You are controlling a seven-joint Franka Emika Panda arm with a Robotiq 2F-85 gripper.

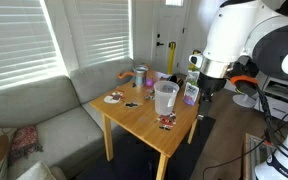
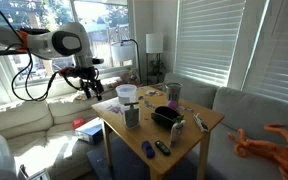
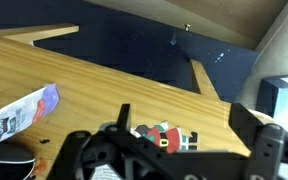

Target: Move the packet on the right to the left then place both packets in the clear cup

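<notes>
on the wooden table (image 1: 136,118), the clear cup (image 1: 165,98) widens upward.

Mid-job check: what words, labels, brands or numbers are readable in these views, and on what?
No text is legible in any view.
On the packet in the wrist view: printing, too blurred to read.
On the red-and-white flat item in the wrist view: markings, too small to read.

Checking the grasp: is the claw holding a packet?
No: the open claw is empty; a pale purple-and-white packet sits on the wooden table.
</notes>
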